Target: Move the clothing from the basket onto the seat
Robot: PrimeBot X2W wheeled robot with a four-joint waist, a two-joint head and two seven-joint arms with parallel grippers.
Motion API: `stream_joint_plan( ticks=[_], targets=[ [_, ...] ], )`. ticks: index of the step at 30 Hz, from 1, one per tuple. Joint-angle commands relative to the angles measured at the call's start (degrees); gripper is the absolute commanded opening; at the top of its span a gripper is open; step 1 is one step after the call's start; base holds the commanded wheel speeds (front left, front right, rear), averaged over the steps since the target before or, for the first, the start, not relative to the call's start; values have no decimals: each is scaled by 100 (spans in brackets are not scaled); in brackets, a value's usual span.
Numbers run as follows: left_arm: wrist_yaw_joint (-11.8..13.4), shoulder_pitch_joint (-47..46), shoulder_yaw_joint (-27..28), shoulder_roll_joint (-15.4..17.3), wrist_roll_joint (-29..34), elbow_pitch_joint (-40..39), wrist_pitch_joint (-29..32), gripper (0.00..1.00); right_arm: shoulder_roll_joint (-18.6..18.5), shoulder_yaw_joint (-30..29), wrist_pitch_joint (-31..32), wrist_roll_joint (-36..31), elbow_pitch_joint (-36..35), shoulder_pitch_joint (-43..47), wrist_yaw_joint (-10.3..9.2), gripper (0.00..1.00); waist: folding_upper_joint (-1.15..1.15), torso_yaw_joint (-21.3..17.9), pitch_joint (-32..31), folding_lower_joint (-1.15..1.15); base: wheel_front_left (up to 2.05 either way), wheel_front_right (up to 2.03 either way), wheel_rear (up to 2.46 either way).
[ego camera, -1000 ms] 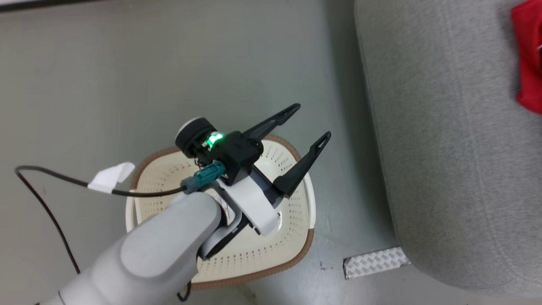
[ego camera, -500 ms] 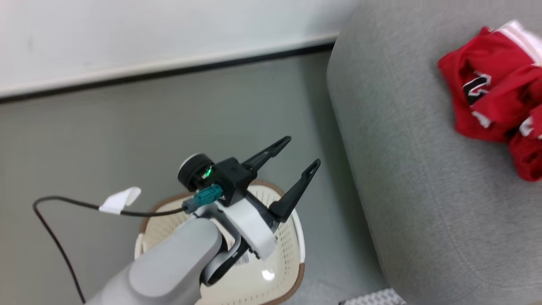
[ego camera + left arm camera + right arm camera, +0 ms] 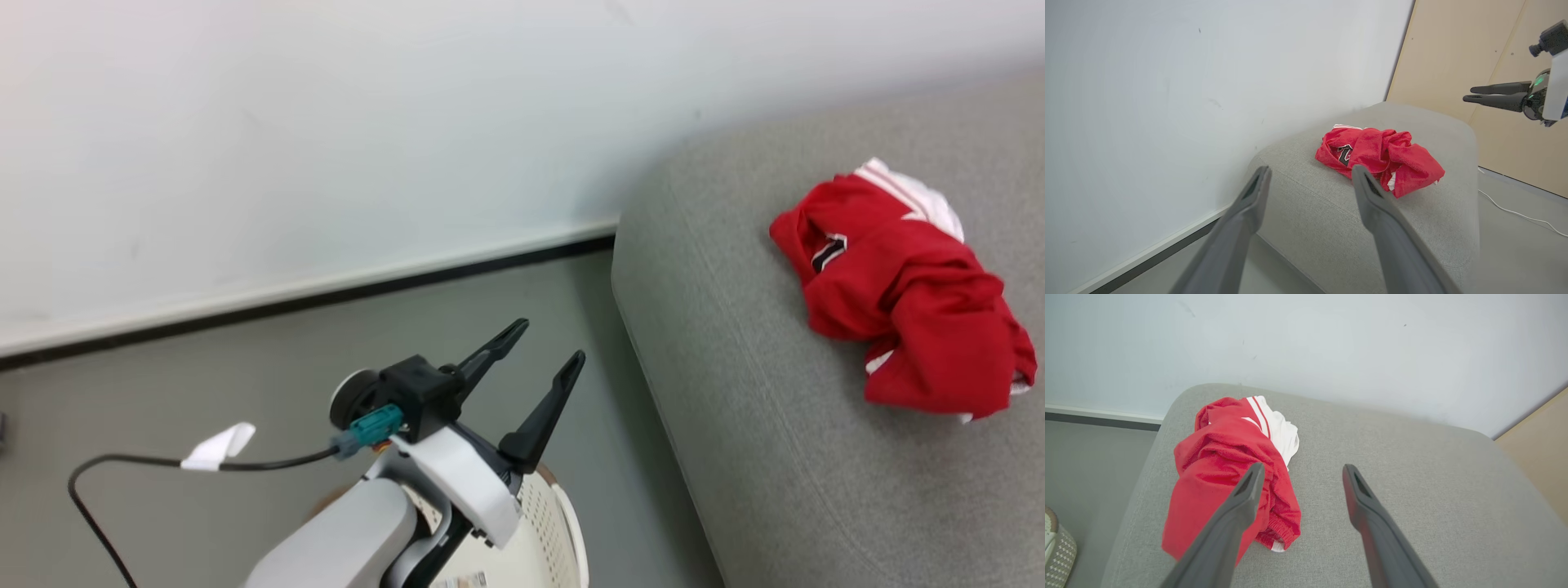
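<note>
Clothing (image 3: 898, 318) lies on the seat (image 3: 775, 474), ahead of the spread, empty left gripper (image 3: 550, 341) and right gripper (image 3: 1300, 471). What shows of the basket (image 3: 545, 523) below is bare, so the task is likely done.

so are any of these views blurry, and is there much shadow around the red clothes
Head view: sharp, even soft light, faint shadow beneath the clothing on the seat. Left wrist view: the left gripper blurs near the bottom edge. Right wrist view: right gripper likewise.
</note>
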Motion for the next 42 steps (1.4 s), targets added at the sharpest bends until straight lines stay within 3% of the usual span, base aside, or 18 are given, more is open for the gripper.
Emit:
stream_joint_plan(
  ticks=[1, 7, 12, 25, 32, 42],
  targets=[
    [31, 154, 77, 22, 43, -48, -3, 100, -59, -38, -123, -4, -89, 130, 4, 100, 0, 104, -289, 2, 0, 0, 0],
    [177, 507, 495, 146, 98, -220, -3, 100, 113, -257, -722, -114, -607, 314, 4, 100, 0, 322, -592, 2, 0, 0, 0],
    [323, 758, 906, 323, 101, -364, -3, 100, 476, -532, -1166, -329, -922, 471, 4, 100, 0, 558, -687, 2, 0, 0, 0],
    [698, 1751, 2275, 534, 241, -609, -4, 100, 1888, -1934, -1712, -1367, -1266, 1656, 4, 100, 0, 1210, -791, 2, 0, 0, 0],
    [830, 2578, 3318, 276, 601, -845, -4, 100, 2865, -2860, -1731, -2160, -1874, 2576, 4, 100, 0, 1370, -827, 2, 0, 0, 0],
    [495, 3469, 4461, -328, 1381, -1006, -4, 100, 3910, -3470, -1726, -2867, -2347, 3787, 4, 100, 0, 1484, -871, 2, 0, 0, 0]
  ],
)
